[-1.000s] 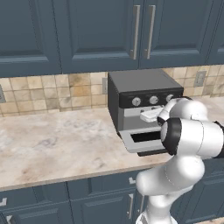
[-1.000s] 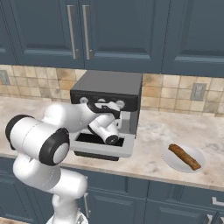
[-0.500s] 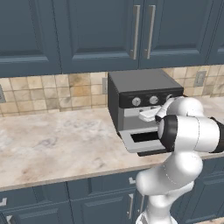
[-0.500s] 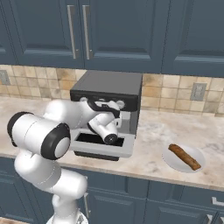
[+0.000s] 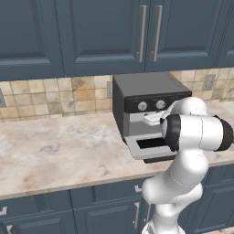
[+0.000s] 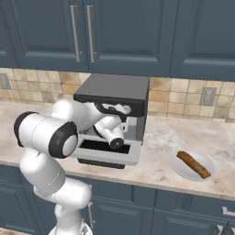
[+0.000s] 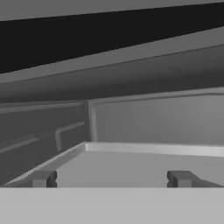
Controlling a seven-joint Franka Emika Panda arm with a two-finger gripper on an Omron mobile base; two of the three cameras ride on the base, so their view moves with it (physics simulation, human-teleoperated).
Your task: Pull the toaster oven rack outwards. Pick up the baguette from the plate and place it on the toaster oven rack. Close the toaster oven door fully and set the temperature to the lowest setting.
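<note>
The dark grey toaster oven (image 5: 145, 87) (image 6: 115, 88) stands on the counter, its light grey door (image 5: 133, 149) (image 6: 125, 159) folded down flat. My hand reaches into the oven's mouth above the door. In the hand view my gripper (image 7: 111, 179) is open, its fingertips (image 7: 41, 178) far apart with nothing between them, low over the flat light grey toaster oven rack (image 7: 131, 162) inside the cavity. The golden-brown baguette (image 6: 193, 164) lies on the pale plate (image 6: 180, 170) on the counter, right of the oven.
The oven's back and side walls (image 7: 157, 118) close in around the hand. Dark blue cabinets (image 5: 91, 32) hang above the oven. The marbled counter (image 5: 55, 146) stretches left of it, and a wall socket (image 6: 207, 96) sits on the tiles behind the plate.
My hand has edged slightly further into the oven opening. The door, plate and baguette have not moved.
</note>
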